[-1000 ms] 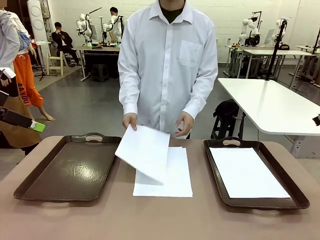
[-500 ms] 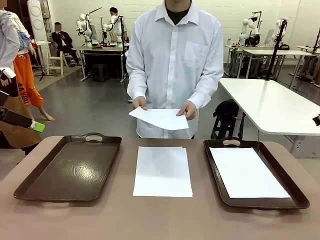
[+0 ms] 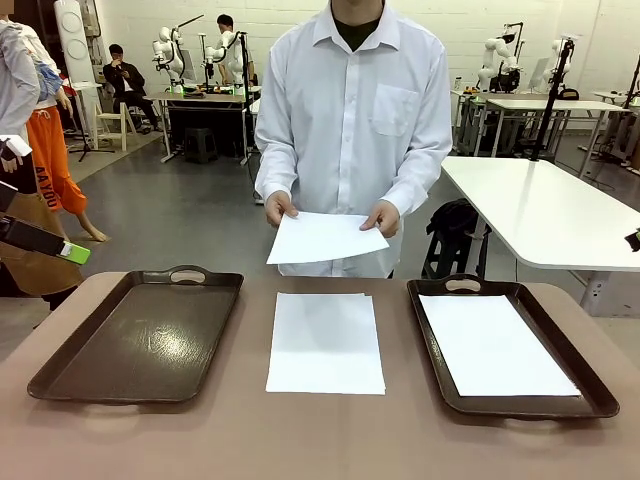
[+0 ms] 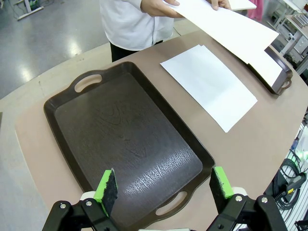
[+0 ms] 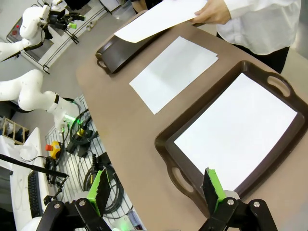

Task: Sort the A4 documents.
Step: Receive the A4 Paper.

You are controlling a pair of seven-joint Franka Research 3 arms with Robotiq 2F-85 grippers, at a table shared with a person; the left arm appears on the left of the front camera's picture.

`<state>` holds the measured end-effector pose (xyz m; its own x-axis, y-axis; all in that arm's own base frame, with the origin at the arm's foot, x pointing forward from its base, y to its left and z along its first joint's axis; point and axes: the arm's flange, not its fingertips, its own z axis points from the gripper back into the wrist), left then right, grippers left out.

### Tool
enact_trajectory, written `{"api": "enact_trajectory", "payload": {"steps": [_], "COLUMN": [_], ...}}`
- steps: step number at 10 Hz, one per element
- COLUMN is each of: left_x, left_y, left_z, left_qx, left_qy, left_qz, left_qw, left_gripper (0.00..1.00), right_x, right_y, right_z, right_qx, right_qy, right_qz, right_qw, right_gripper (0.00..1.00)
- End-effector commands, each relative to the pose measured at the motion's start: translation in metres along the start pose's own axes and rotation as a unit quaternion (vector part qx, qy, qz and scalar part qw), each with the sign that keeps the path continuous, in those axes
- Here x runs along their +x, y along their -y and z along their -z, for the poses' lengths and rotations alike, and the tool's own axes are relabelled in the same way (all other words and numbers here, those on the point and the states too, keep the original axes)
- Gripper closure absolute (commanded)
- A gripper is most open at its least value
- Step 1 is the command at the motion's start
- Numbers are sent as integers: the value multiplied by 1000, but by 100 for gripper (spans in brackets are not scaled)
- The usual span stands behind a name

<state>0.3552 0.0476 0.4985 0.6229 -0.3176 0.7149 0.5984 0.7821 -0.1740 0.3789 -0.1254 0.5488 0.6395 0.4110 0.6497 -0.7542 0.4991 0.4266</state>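
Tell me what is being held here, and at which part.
One A4 document, held in the air by the person's hands, one at each corner of the edge nearest their body. The left gripper and right gripper are open, empty.

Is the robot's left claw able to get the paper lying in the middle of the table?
Probably yes. The left gripper is open over the left tray, and the middle sheet lies bare right beside it. The person holds another sheet up in the air, clear of it.
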Motion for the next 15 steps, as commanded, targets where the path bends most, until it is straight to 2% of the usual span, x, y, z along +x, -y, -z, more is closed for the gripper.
{"api": "enact_trajectory", "payload": {"steps": [1, 15], "left_x": [-2, -2], "left_y": [-2, -2], "left_z": [1, 1], "left_qx": [-9, -9], "left_qy": [5, 5], "left_qz": [6, 6], "left_qw": [1000, 1000], "left_gripper": [0, 0], "right_x": [-1, -1], "right_y": [1, 1], "right_z": [0, 0], "right_qx": [3, 3], "right_qy": [-4, -4], "right_qz": [-7, -7], "right_qw": [1000, 1000], "right_gripper": [0, 0]}}
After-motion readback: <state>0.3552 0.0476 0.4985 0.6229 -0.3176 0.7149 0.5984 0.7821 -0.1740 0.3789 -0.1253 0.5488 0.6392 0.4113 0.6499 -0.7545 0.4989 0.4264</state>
